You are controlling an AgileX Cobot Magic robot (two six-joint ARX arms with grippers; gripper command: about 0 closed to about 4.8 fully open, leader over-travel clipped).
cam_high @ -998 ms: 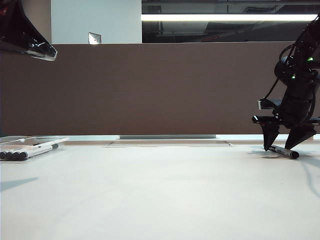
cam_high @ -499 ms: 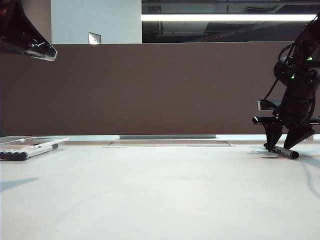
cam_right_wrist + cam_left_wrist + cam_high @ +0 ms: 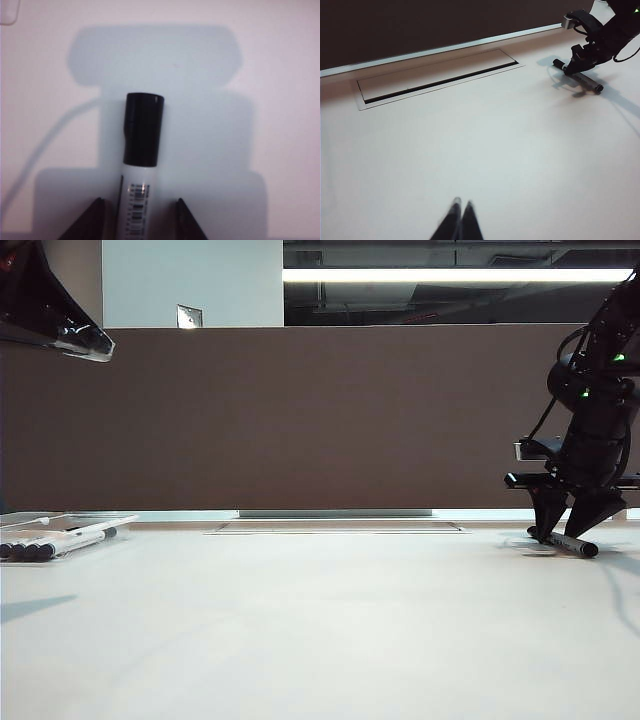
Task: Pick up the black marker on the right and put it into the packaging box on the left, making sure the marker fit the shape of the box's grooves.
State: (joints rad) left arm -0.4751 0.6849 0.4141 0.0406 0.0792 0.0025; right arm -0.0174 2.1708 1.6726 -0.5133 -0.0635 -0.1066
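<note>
Exterior view: packaging box [image 3: 45,522] holds markers; left fingers [image 3: 460,214] closed, right fingers [image 3: 95,212] straddle black marker [image 3: 142,150].

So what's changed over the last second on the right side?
The right gripper fingers have narrowed around the black marker, which lies between them on the table, a gap still showing each side. The marker hasn't moved. The left gripper stays shut, raised at left, and the packaging box is unchanged.
</note>
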